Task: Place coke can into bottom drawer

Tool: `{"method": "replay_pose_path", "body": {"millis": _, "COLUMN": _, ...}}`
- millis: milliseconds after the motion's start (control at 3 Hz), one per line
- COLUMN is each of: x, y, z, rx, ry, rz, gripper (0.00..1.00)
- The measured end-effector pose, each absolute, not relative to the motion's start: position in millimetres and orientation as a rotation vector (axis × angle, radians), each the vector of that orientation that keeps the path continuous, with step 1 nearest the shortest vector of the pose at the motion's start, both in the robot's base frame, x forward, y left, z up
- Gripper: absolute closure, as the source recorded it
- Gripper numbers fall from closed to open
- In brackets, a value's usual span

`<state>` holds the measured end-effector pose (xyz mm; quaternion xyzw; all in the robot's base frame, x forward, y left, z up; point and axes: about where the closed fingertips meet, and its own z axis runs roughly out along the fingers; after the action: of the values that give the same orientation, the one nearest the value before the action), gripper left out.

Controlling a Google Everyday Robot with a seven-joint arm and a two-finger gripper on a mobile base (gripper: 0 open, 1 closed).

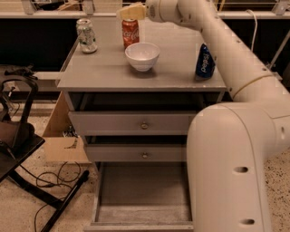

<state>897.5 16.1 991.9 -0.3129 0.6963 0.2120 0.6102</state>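
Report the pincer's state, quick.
Pincer: at the top of the coke can, which stands on the cabinet; open or closed cannot be told.

Hovering right over the coke can [130, 31] with the end effector [131, 11], at the rear of the surface [108, 72]. Sitting just in front of that can, a bowl [142, 55]; well off to its left, near the rear corner, a second can [86, 35]; near the right edge, a third can [205, 61]. Lying pulled out below two knobbed drawers [144, 124], the bottom drawer [140, 190], with the arm [226, 172] crossing before its right side.
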Motion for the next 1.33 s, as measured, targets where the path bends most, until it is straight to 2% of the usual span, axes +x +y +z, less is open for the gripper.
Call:
{"method": "replay_pose_path", "body": {"millis": 333, "x": 904.6, "y": 46.0, "z": 977.0, "rx": -0.693, "ry": 1.639, "rz": 0.579, "gripper": 0.00}}
{"method": "replay_pose_path", "body": {"millis": 667, "x": 916.6, "y": 51.7, "z": 959.7, "rx": -0.692, "ry": 1.678, "rz": 0.552, "gripper": 0.00}}
{"method": "replay_pose_path", "body": {"millis": 1000, "x": 936.6, "y": 34.5, "z": 933.5, "rx": -0.701, "ry": 1.717, "rz": 0.483, "gripper": 0.00}}
{"method": "replay_pose_path", "body": {"millis": 1333, "x": 942.5, "y": 46.4, "z": 922.1, "rx": -0.714, "ry": 1.730, "rz": 0.490, "gripper": 0.00}}
